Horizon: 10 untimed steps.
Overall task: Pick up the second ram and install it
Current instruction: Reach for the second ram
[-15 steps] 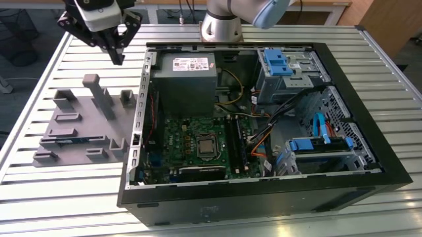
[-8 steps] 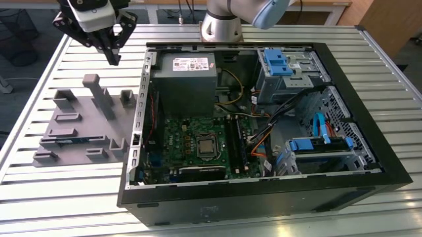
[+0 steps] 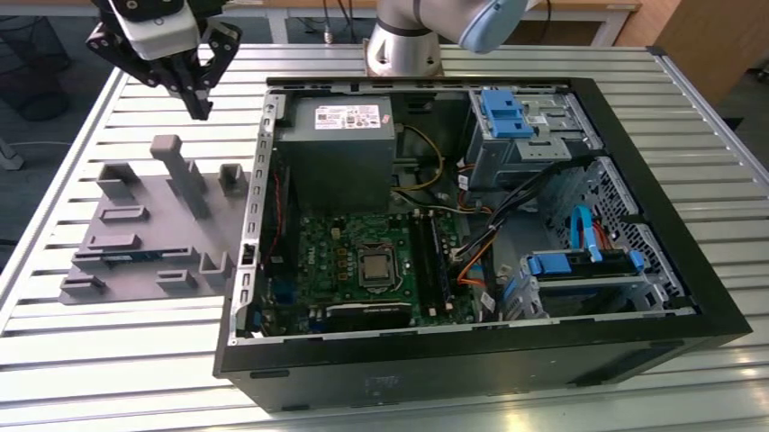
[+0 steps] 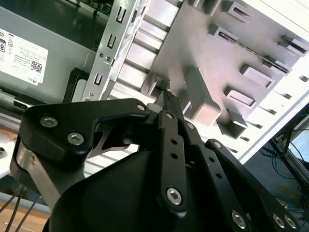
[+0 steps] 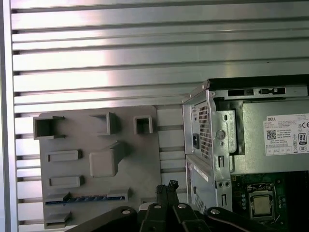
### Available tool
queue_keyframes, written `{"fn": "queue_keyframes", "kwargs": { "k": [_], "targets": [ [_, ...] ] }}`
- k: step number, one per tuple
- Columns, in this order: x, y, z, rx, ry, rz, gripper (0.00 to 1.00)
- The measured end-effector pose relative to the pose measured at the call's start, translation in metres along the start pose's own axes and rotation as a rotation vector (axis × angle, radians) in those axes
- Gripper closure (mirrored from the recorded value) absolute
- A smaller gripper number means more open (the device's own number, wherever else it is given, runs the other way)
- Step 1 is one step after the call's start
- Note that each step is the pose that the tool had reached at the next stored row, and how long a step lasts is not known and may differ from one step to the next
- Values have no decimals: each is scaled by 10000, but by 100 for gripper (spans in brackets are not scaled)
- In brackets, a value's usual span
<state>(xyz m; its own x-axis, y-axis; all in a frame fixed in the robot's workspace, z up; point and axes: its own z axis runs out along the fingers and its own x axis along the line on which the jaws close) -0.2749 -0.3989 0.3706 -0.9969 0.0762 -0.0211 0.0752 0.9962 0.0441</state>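
My gripper [image 3: 200, 106] hangs in the upper left of the exterior view, above the far end of the grey fixture [image 3: 144, 193] and clear of it. Its two black fingers [image 4: 169, 145] are pressed together to a point, with nothing between them. In the first wrist view the closed tips [image 5: 167, 187] show over the edge of the fixture nearest the computer case [image 3: 481, 360].

The memory stick [image 5: 87, 197] lies on its long edge in a slot of the fixture, a thin dark blue strip between two low grey blocks. In the exterior view it sits at the lower left of the frame [image 3: 118, 256], near the front edge of the fixture and well apart from my fingers. A tall upright block [image 3: 180, 171] stands between it and my gripper.

The fixture rests flat on the slatted metal table [image 3: 108, 360], just beside the open case on the exterior view's left. Inside the case, the green motherboard [image 3: 337, 243] lies below the grey power supply [image 3: 337, 153].
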Motion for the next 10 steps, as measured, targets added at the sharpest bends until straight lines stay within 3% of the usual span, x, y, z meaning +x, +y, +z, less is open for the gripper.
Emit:
{"fn": "queue_keyframes", "kwargs": {
  "k": [10],
  "targets": [
    [88, -7, 7, 0, 3, 0, 89]
  ]
}}
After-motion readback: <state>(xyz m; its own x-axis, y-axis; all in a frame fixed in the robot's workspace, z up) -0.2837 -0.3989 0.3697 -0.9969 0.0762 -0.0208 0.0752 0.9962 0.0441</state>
